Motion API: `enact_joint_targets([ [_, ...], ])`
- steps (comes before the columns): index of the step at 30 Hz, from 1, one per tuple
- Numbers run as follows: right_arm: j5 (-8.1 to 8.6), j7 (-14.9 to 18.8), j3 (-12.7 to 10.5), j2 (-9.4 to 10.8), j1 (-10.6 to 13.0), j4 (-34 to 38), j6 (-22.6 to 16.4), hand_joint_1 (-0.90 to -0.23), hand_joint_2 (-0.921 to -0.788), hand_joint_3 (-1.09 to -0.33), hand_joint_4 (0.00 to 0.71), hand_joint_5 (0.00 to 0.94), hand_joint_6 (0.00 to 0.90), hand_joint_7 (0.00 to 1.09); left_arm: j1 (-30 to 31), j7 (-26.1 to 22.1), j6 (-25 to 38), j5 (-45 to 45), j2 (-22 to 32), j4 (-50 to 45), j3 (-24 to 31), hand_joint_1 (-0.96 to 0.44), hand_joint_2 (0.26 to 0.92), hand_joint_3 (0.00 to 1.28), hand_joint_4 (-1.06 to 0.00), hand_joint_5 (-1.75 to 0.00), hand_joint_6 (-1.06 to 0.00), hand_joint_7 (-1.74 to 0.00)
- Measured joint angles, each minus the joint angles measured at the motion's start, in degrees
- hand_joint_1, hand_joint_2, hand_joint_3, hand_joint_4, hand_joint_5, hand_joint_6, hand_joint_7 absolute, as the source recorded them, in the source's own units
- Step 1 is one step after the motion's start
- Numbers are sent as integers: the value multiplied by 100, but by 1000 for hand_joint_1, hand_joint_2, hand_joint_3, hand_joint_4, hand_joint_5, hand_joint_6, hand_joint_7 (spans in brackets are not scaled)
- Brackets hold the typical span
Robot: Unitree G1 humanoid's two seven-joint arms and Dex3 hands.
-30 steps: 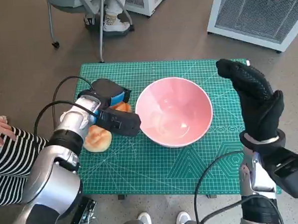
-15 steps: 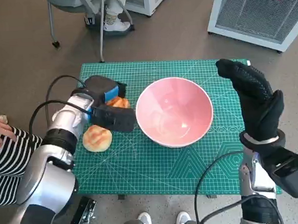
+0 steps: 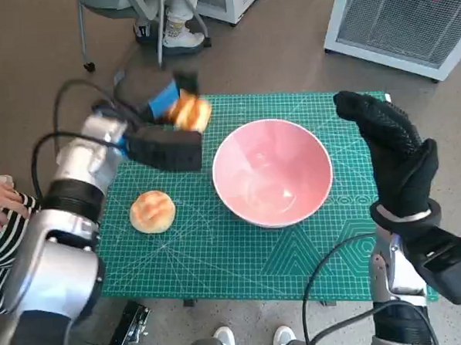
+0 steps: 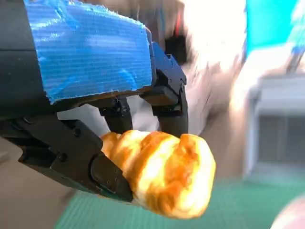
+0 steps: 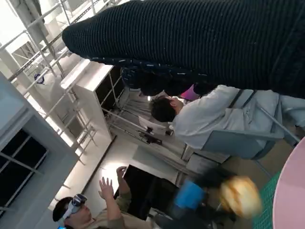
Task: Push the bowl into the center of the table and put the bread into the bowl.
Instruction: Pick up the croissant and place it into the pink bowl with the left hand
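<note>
A pink bowl [image 3: 271,172] stands near the middle of the green mat [image 3: 219,250]. My left hand [image 3: 160,126] grips a golden croissant-shaped bread [image 3: 190,112] and holds it in the air over the mat's far left part, left of the bowl. In the left wrist view the black fingers [image 4: 169,107] close round the bread [image 4: 164,174]. A round bun [image 3: 152,211] lies on the mat to the bowl's left. My right hand [image 3: 396,156] is raised upright beside the bowl's right, fingers apart, holding nothing. The right wrist view shows the bread [image 5: 240,196] blurred, and the bowl's rim [image 5: 289,191].
A person in a striped sleeve [image 3: 6,234] sits at the left edge. A chair and feet [image 3: 165,29] are beyond the table, a white unit [image 3: 408,20] at the far right. People [image 5: 209,117] show in the right wrist view.
My left hand has lifted the croissant off the mat and carried it up and away from the bun. The bun, the bowl and my right hand stay where they were.
</note>
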Motion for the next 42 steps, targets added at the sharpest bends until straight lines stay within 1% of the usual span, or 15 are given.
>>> enact_joint_targets([
  [4, 2, 0, 6, 0, 0, 0, 2, -671, -921, -697, 156, 2, 79, 401, 27, 228, -190, -71, 42, -634, 173, 0, 918, 22, -759, -1029, -664, -1182],
  [9, 9, 1, 9, -2, 0, -3, 2, -671, -921, -697, 156, 2, 79, 404, 175, 283, -413, -162, 63, -1371, 317, 1, 914, 8, -782, -992, -691, -1164],
  [13, 18, 3, 7, -13, 2, -5, 2, -670, -921, -697, 156, 2, 80, 407, 411, 154, -622, -247, 69, -1866, 381, 1, 917, 6, -786, -985, -682, -1174],
  [17, 38, 6, 4, -26, 3, -5, 2, -670, -921, -696, 159, 3, 80, 410, 650, -101, -925, -406, 8, -2158, 387, 1, 920, 15, -776, -998, -659, -1194],
  [21, 40, 8, 9, -25, 2, -5, 2, -670, -921, -696, 160, 3, 79, 413, 827, -278, -1076, -424, -87, -2210, 385, 1, 920, 21, -770, -1005, -651, -1202],
  [25, 42, 8, 7, -27, 3, -5, 2, -670, -921, -696, 161, 3, 78, 415, 889, -352, -1085, -423, -94, -2211, 404, 1, 920, 22, -769, -1007, -649, -1203],
  [30, 56, 15, 7, -31, 12, -14, 7, -672, -921, -696, 161, 3, 76, 417, 894, -501, -1222, -478, -114, -2217, 435, 1, 920, 58, -730, -1047, -605, -1251],
  [34, 113, 23, 4, -46, 37, -37, 20, -673, -921, -696, 159, 2, 74, 419, 920, -752, -1474, -568, -297, -2159, 319, 1, 920, 70, -723, -1073, -583, -1256],
  [38, 171, 40, 9, -45, 41, -42, 19, -673, -921, -696, 156, 0, 72, 421, 933, -937, -1640, -549, -591, -1824, 98, 0, 920, 89, -713, -1125, -550, -1250],
  [41, 197, 44, 7, -46, 63, -44, 17, -673, -921, -696, 153, 0, 70, 423, 967, -1024, -1662, -501, -787, -1558, -16, 0, 921, 107, -690, -1167, -531, -1253],
  [42, 198, 44, 8, -46, 72, -44, 16, -673, -921, -696, 152, 0, 70, 423, 973, -1050, -1662, -479, -832, -1477, -49, 0, 921, 133, -655, -1195, -506, -1288],
])
